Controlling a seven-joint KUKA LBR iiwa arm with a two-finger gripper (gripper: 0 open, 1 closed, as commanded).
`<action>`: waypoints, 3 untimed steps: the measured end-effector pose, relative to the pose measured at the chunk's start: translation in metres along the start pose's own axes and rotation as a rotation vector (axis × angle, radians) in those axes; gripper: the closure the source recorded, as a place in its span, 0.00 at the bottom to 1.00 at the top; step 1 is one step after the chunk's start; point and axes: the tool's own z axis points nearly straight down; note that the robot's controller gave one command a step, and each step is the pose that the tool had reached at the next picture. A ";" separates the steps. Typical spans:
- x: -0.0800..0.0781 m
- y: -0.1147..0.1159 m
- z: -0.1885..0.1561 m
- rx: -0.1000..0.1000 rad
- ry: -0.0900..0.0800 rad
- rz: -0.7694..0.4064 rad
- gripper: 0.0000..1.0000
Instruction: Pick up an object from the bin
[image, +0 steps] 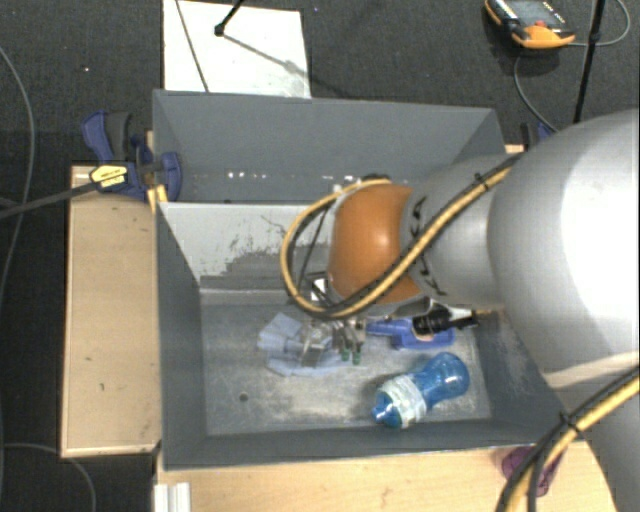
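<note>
Pale blue crumpled piece (285, 345): one item, left of centre on the bin floor, lying flat and rumpled with folded edges. It looks like thin sheet or soft cloth, though the exact kind cannot be told.

Handling (judged):
- Light and limp, so it is likely to sag or unfold when lifted.
- Not fragile.
- Possibly slick if it is plastic.
- Best taken at a raised fold or bunched ridge near its right edge, since a flat margin may slide out.

Gripper (348, 350): low over the floor at the right edge of the pale blue piece, touching it or just beside it. Whether it is released or clenched cannot be told, and no object can be confirmed in its grasp.

Surroundings, from the lower frame upward:
- Blue bottle (422, 388): on its side at lower right, with a pale label band and its cap end pointing lower left. It lies apart from the pale piece.
- Dark blue item (400, 330): just right of the gripper, partly under the arm. Its shape is unclear.
- Bin (180, 330): grey metal with a scuffed, dusty floor. The floor is open to the left of the pale piece, giving room to approach. The sloped walls rise to the upper frame.
- Orange cover (370, 245) and looping yellow cables (300, 240): parts of the wrist, hanging above the gripper.
</note>
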 end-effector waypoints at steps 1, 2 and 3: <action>0.000 0.000 0.000 0.000 0.000 0.001 1.00; 0.000 0.000 -0.003 0.000 0.000 0.001 1.00; 0.002 -0.001 -0.013 0.002 0.006 0.001 1.00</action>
